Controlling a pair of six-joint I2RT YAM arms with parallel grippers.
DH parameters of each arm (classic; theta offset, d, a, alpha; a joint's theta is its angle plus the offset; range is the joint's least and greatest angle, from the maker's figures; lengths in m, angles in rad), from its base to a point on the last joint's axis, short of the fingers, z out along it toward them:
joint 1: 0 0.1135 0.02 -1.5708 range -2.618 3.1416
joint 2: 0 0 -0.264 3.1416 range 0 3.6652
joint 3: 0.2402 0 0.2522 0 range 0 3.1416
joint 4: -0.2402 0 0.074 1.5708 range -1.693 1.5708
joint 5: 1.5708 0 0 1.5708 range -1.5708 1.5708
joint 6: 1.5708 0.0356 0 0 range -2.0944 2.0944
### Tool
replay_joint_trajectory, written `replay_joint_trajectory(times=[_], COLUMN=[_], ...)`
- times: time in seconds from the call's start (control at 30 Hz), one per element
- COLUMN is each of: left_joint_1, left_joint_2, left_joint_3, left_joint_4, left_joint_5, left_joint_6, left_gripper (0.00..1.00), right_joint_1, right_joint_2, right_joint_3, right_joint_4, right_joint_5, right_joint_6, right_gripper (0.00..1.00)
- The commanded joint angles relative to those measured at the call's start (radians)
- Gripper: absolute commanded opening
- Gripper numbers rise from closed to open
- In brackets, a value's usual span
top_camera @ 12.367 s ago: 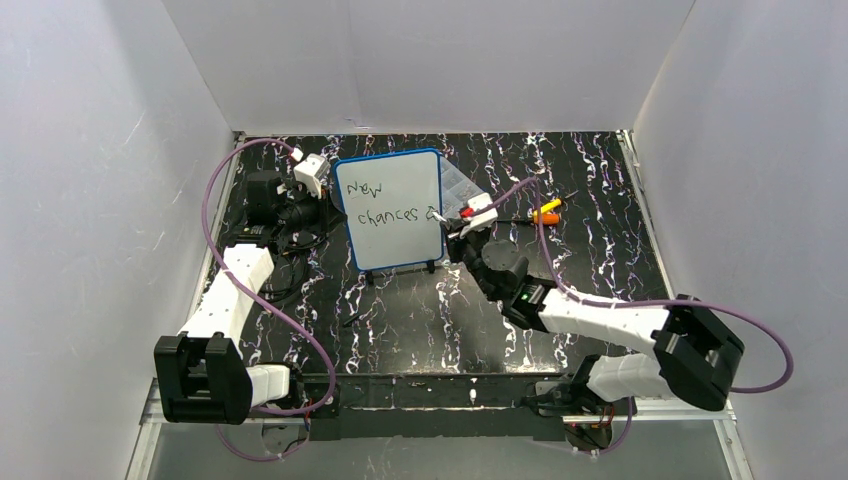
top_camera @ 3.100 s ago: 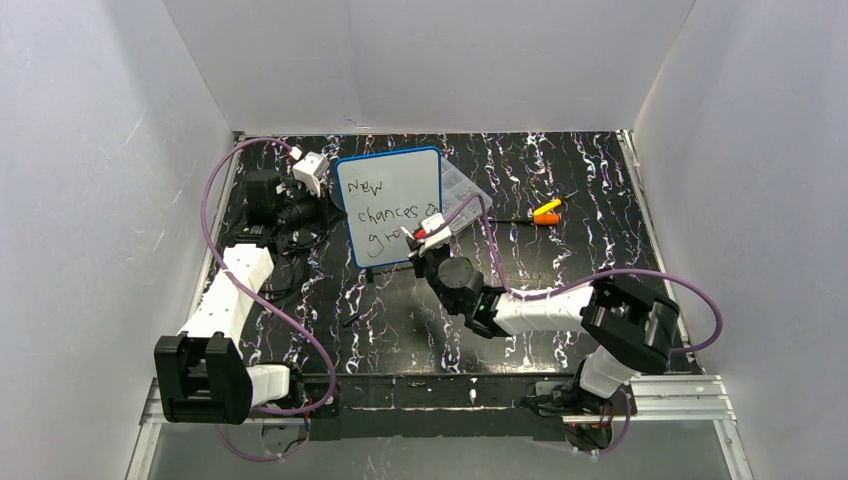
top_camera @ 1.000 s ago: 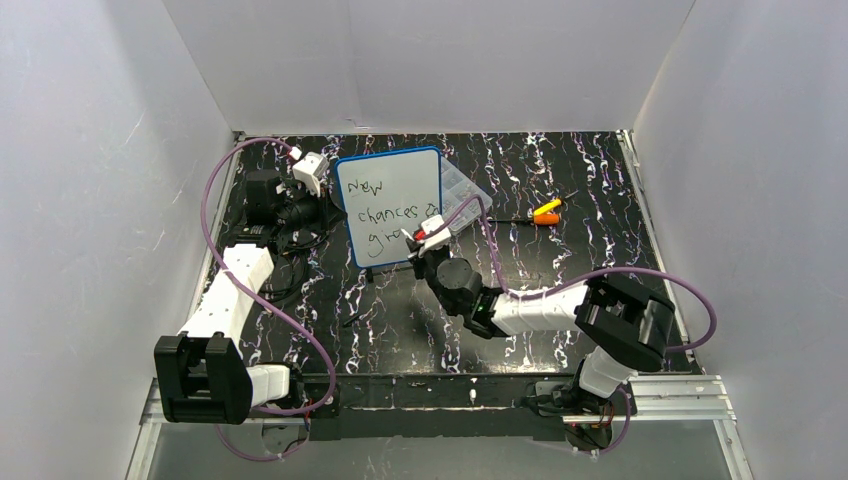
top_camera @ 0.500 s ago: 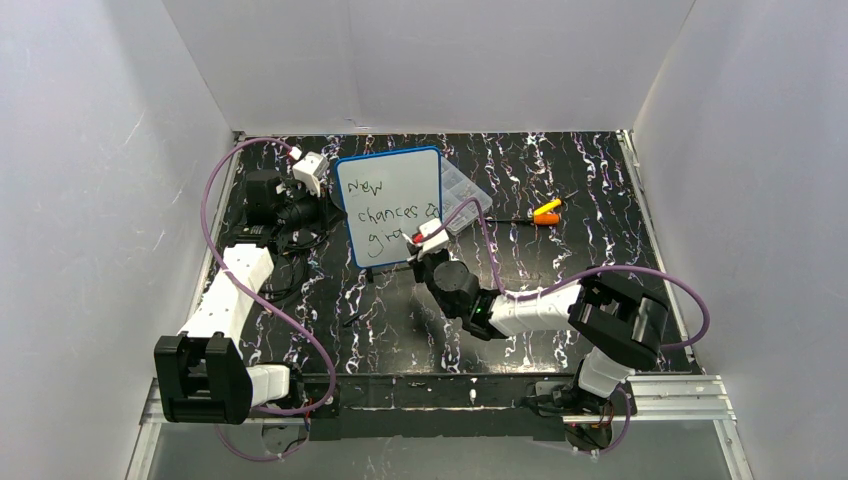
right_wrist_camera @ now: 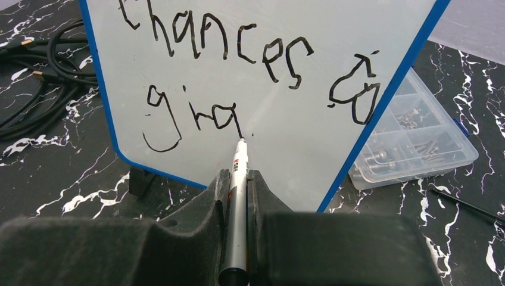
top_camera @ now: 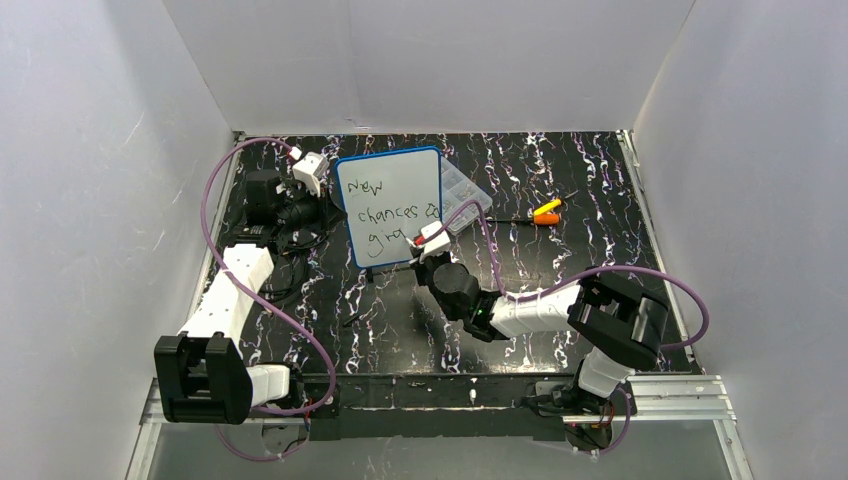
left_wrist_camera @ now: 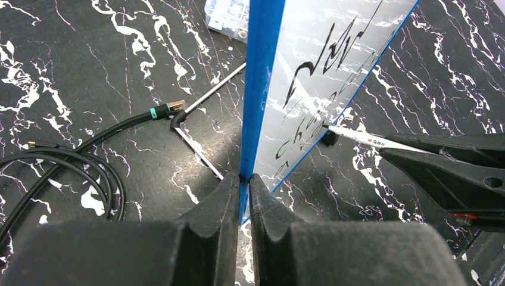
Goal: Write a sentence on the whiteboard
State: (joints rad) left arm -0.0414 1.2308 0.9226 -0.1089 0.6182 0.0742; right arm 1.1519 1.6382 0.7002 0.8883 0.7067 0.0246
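1. Marker (right_wrist_camera: 240,159) nearest me: my right gripper (right_wrist_camera: 237,179) pinches its barrel tight, with the tip at the whiteboard (right_wrist_camera: 286,137), just right of "gro".
2. The sentence (right_wrist_camera: 221,118) reads "New chances", a cramped mark, then "gro"; I judge a "w" is next.
3. I want light, even pressure and short strokes, with room kept before the blue frame.
4. Farther back, my left gripper (left_wrist_camera: 245,182) is clamped on the board's edge, holding it upright on the table (top_camera: 560,260). That grip must not slip.
5. The clear box (right_wrist_camera: 417,143) lies behind.
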Motion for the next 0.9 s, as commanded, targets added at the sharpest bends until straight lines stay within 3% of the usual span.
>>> replay_joint_trajectory(times=[0.0, 0.87], left_joint_1=[-0.004, -0.003], left_joint_2=[-0.016, -0.016], left_joint_3=[-0.007, -0.007], left_joint_4=[0.018, 0.018], left_joint_5=[0.034, 0.035], left_joint_6=[0.0, 0.001], left_gripper=[0.0, 0.0], right_joint_1=[-0.004, -0.004], right_joint_2=[-0.018, -0.013], right_joint_3=[0.032, 0.019], right_joint_4=[0.082, 0.075], right_joint_5=[0.045, 0.061], right_joint_6=[-0.021, -0.047], right_gripper=[0.01, 0.01])
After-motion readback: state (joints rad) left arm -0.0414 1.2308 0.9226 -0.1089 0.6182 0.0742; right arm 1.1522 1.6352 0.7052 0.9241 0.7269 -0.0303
